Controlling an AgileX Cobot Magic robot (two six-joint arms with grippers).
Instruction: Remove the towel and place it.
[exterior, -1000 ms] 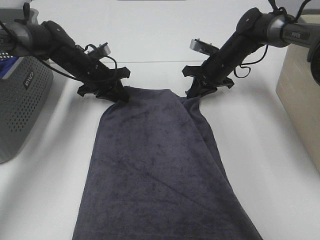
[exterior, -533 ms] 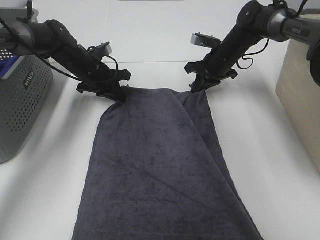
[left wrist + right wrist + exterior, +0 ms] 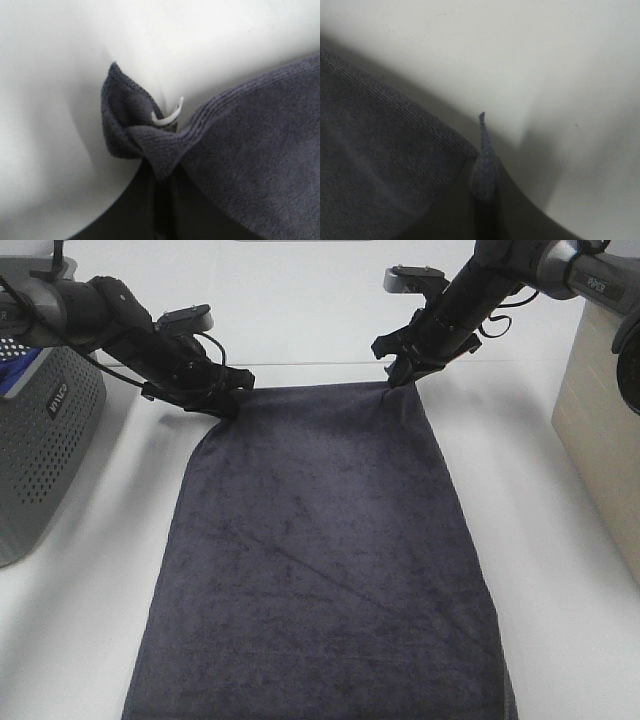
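The dark charcoal-grey towel [image 3: 320, 550] lies spread flat on the white table, running from the far middle to the near edge. My left gripper [image 3: 226, 400] is shut on the towel's far left corner; the left wrist view shows that bunched corner [image 3: 132, 135] pinched, with a small white loop tag. My right gripper [image 3: 400, 375] is shut on the far right corner; the right wrist view shows the hemmed corner [image 3: 484, 170] pinched between the jaws. The far edge is stretched straight between the two grippers.
A grey perforated basket [image 3: 45, 430] stands at the left edge with a blue cloth [image 3: 12, 355] inside. A beige box [image 3: 605, 430] stands at the right edge. Bare white table [image 3: 560, 640] lies on both sides of the towel.
Both grippers moved apart and towards the far side, pulling the towel's far edge taut. The fold on the right side has opened and the towel now lies flat and wider.
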